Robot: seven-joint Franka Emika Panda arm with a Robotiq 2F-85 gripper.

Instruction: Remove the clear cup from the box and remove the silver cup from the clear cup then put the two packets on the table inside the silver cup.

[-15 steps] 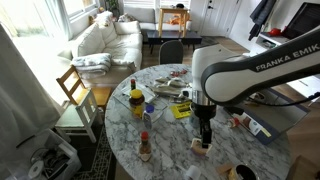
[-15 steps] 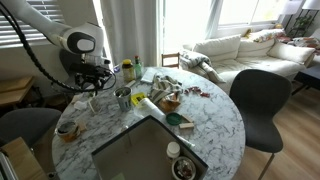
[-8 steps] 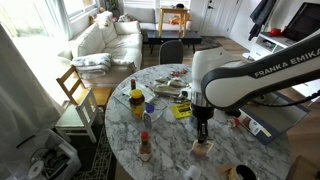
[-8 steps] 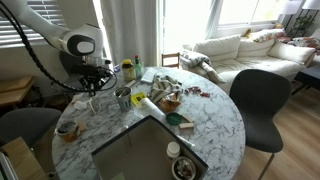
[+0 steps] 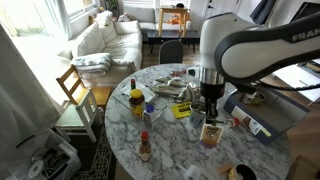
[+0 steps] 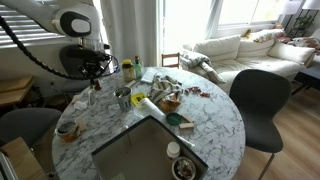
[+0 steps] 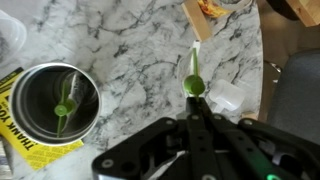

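Note:
In the wrist view my gripper (image 7: 193,100) is shut on a thin green packet (image 7: 193,78) and holds it above the marble table. The silver cup (image 7: 55,100) stands to its left beside a yellow sheet, with another green packet (image 7: 63,108) inside it. A pale see-through thing (image 7: 226,97) that looks like the clear cup lies just right of the fingers. In both exterior views the gripper (image 5: 208,110) (image 6: 97,84) hangs above the table, beside the silver cup (image 6: 123,98). The box (image 6: 128,147) fills the table's near side.
Bottles (image 5: 136,100) and a sauce bottle (image 5: 145,148) stand on the round marble table (image 5: 170,150), with a heap of packets and food (image 6: 168,92) past the silver cup. A bowl (image 6: 67,129) sits near the table edge, and chairs stand around it.
The jaws have closed on the green packet, and the arm has risen.

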